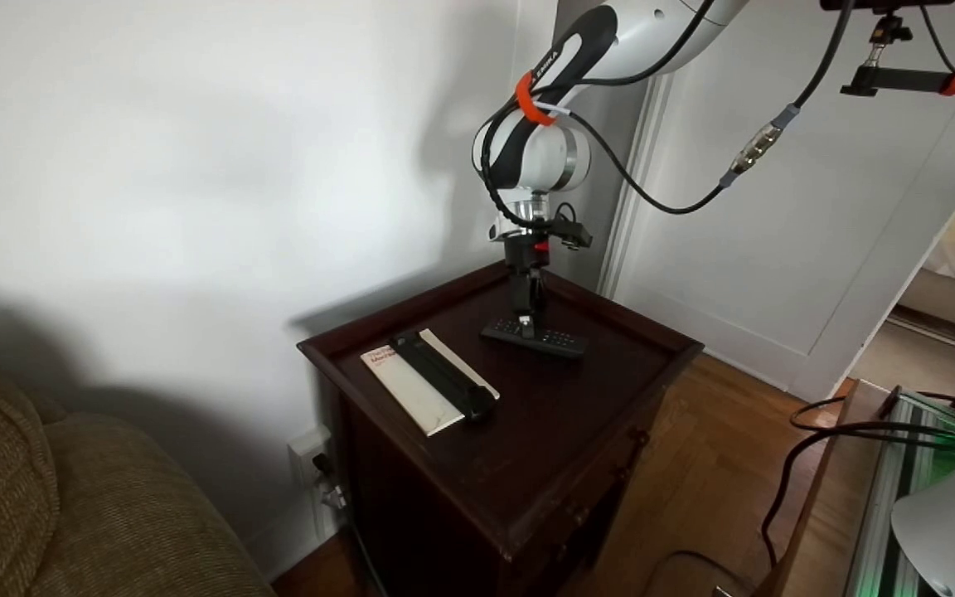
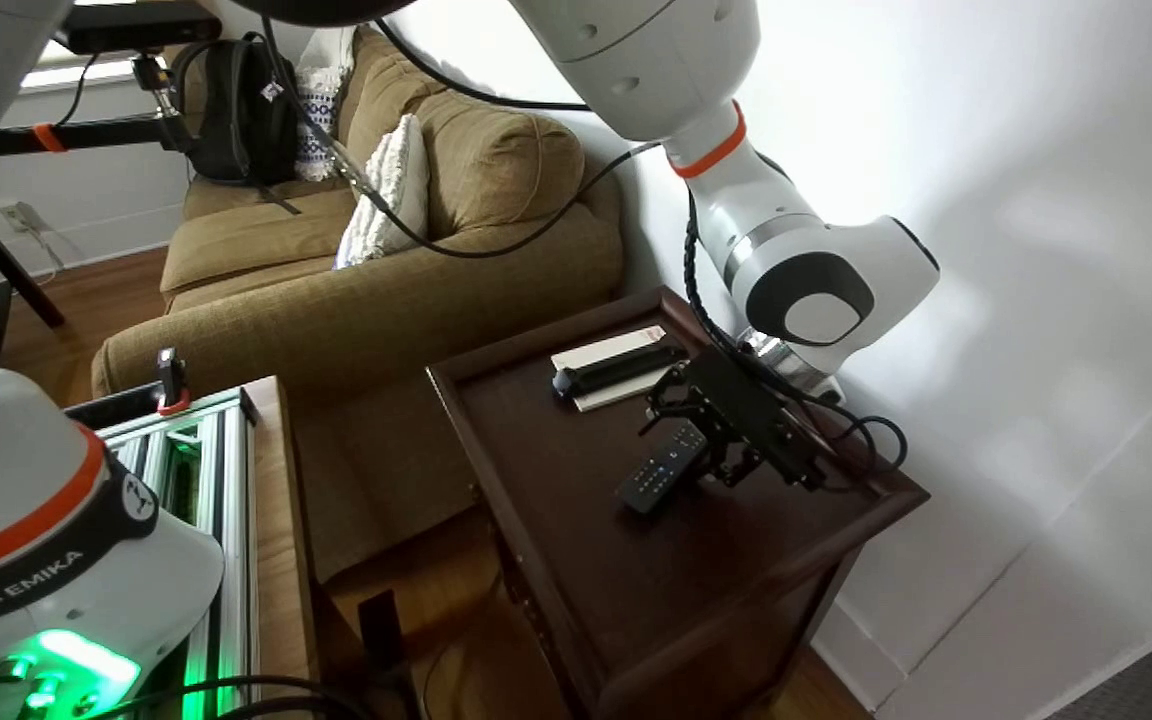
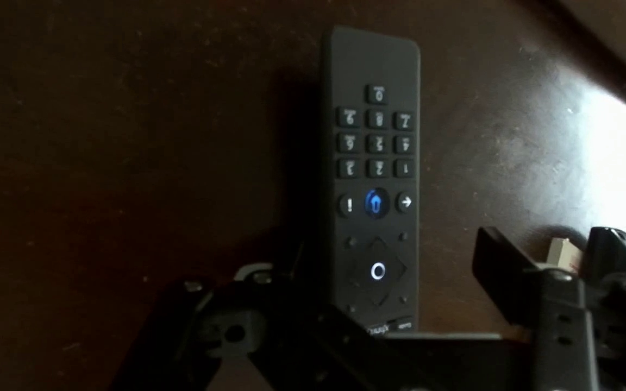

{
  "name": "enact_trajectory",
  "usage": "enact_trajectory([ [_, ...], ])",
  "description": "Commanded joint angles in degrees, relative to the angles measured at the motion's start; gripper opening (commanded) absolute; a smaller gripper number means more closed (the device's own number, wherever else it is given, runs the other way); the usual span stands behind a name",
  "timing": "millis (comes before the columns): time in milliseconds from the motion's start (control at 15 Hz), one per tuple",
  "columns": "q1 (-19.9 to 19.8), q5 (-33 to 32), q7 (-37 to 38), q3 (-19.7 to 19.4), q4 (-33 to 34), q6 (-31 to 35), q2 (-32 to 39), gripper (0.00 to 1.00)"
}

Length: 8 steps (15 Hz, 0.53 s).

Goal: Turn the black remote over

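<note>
The black remote (image 1: 562, 342) lies flat with its buttons facing up on the dark wooden cabinet top (image 1: 519, 439). It also shows in an exterior view (image 2: 664, 470) and in the wrist view (image 3: 376, 179). My gripper (image 3: 389, 252) is open and points down over the remote's lower half. One finger is in dark shadow near the remote's left edge, so I cannot tell whether it touches. The other finger stands apart from the right edge, with cabinet top showing between. The gripper also shows in both exterior views (image 1: 526, 326) (image 2: 684, 450). The remote's lower end is hidden behind it.
A white flat box or book (image 1: 403, 385) with a black bar (image 1: 444, 377) across it lies beside the remote. The cabinet top has a raised rim (image 2: 491, 450). A wall (image 1: 196, 166) stands behind, and a brown sofa (image 2: 356, 310) is beside the cabinet.
</note>
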Motion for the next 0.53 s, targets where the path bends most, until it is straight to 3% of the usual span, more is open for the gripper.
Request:
enact_trajectory([
  [0, -0.10, -1.34, -0.33, 0.20, 2.93, -2.09, 2.50, 0.49],
  [200, -0.09, -1.69, -0.27, 0.12, 3.65, -2.39, 3.07, 0.27],
  [333, -0.11, -1.72, -0.34, 0.09, 4.29, -3.60, 3.18, 0.23],
  [467, -0.30, -1.66, -0.46, 0.05, 4.91, -4.92, 2.97, 0.09],
])
